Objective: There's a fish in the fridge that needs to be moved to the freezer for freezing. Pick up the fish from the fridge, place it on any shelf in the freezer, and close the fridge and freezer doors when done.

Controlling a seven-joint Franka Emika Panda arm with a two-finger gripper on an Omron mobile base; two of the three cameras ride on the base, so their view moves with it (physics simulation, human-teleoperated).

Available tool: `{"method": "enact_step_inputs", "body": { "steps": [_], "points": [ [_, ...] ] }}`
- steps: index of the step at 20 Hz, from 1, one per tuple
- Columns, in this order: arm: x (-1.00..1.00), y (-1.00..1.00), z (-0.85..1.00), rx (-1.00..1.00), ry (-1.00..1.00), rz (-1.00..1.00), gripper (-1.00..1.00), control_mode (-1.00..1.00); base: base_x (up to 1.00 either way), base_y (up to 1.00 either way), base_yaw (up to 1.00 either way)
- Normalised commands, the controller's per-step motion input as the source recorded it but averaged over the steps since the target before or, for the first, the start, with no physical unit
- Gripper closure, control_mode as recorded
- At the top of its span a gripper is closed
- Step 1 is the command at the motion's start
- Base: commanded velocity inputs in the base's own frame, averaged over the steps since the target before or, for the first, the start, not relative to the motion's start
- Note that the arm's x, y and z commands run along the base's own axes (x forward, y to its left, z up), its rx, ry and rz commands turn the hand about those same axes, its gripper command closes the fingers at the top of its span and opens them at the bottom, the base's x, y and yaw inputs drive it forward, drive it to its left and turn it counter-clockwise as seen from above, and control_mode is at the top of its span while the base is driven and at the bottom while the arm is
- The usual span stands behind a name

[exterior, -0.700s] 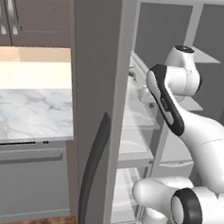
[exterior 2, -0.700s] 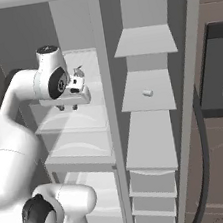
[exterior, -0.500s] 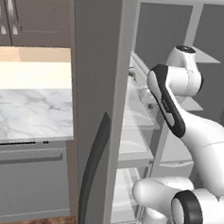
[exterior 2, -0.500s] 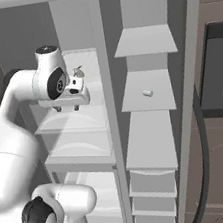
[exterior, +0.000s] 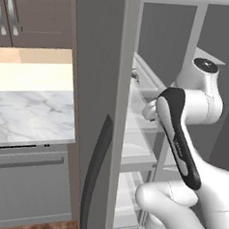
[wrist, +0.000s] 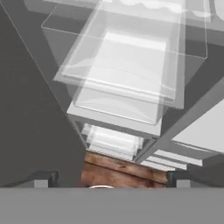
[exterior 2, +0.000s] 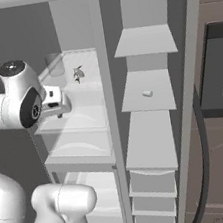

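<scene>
The fish (exterior 2: 78,74) is a tiny dark grey thing lying on the upper glass shelf (exterior 2: 87,89) of the fridge's left compartment. My gripper (exterior 2: 58,109) hangs at the front of that compartment, below and left of the fish and apart from it. In the hand view the gripper (wrist: 109,180) looks down over the glass shelves, its fingertips (wrist: 41,179) wide apart and open with nothing between them. Both doors stand open: the left door (exterior: 95,110) with its dark curved handle (exterior: 94,183), and the right door (exterior 2: 200,135) seen edge-on. The right compartment has white shelves (exterior 2: 150,138).
A clear glass jar (exterior 2: 54,64) stands at the back left of the fish's shelf. A small white item (exterior 2: 147,93) lies on a shelf of the right compartment. A marble counter (exterior: 29,115) runs left of the open door. Wooden floor (wrist: 122,168) shows below.
My hand has drawn back to the left and a little lower, away from the fish's shelf. The fish has stayed put.
</scene>
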Motion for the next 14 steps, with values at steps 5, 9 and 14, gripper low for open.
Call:
{"method": "enact_step_inputs", "body": {
  "steps": [5, 9, 14],
  "points": [
    [-0.01, 0.21, 0.67, -0.02, -0.28, 0.13, -1.0, -1.0, 0.0, 0.0, 0.0],
    [0.1, 0.08, 0.56, 0.0, -0.14, 0.01, -1.0, -1.0, 0.0, 0.0, 0.0],
    [0.42, -0.01, 0.36, 0.0, -0.01, 0.0, -1.0, -1.0, 0.0, 0.0, 0.0]
  ]
}}
